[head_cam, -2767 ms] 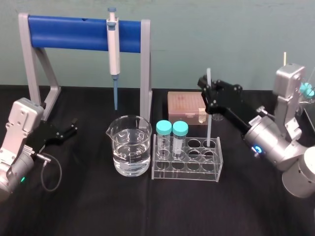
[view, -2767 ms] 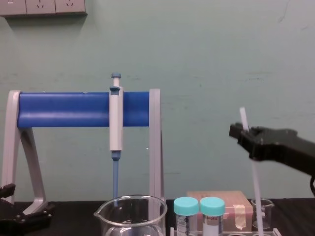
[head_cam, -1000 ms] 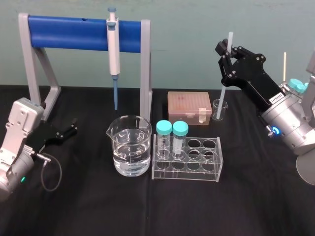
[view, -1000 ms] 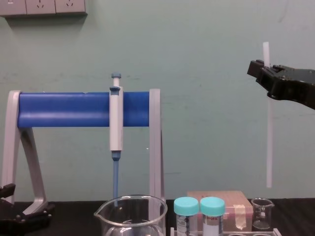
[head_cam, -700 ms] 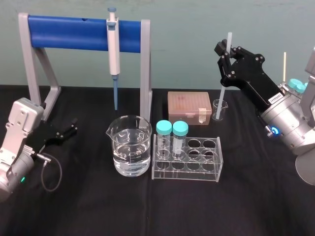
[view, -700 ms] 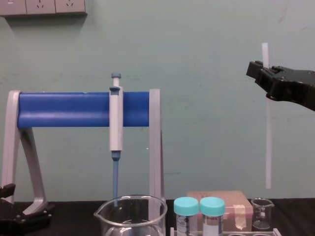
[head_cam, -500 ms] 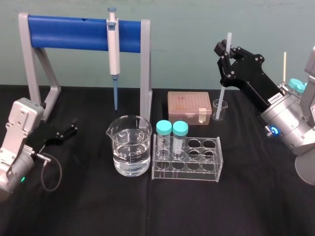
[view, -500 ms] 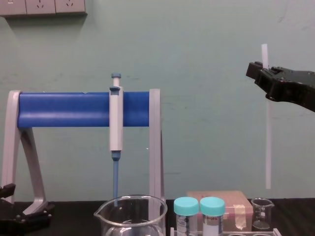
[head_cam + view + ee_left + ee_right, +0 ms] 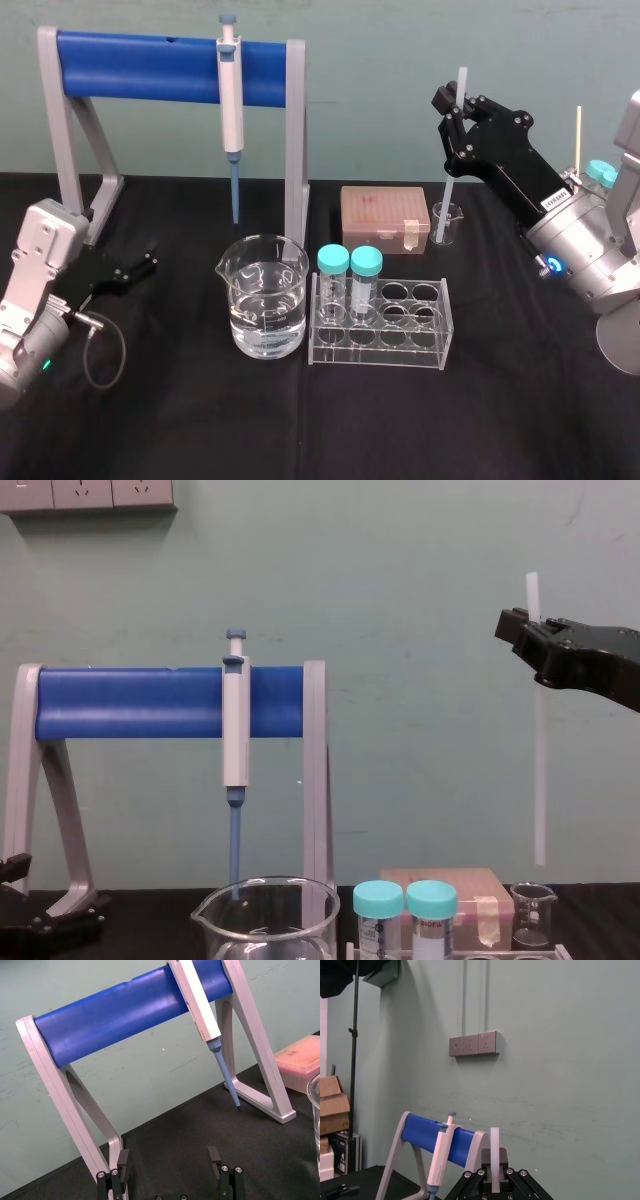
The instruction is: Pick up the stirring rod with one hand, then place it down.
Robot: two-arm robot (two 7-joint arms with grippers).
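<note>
Chest view has the stirring rod [image 9: 538, 770] hanging close to upright in the air at the right, pinched near its upper end by the right gripper [image 9: 528, 645], with a short stub above the jaws and the long lower length free. Its lower tip is clear above the small beaker [image 9: 533, 915], not touching it. The jaws are drawn narrow, closed on the rod from both sides, as the right wrist view confirms. The rod is thin, straight and translucent white, so it is probably light and stiff, with a smooth surface that could slide in flat jaws, and brittle if it is glass. A hold this high leaves a long lever below, so the tip would likely swing and should meet a surface gently. A hold nearer the middle would steady it. Near the rod stand a pinkish tip box [image 9: 378, 215], a clear tube rack [image 9: 400, 330] with two teal-capped tubes, a large beaker [image 9: 265, 300] of water and a pipette [image 9: 230, 95] hung on a blue-barred stand [image 9: 140, 65], all on the black tabletop [image 9: 300, 420]. The left gripper [image 9: 135, 268] rests low at the left, jaws wide. A small white label [image 9: 552, 200] on the right arm is too small to read, and no brand is legible.
</note>
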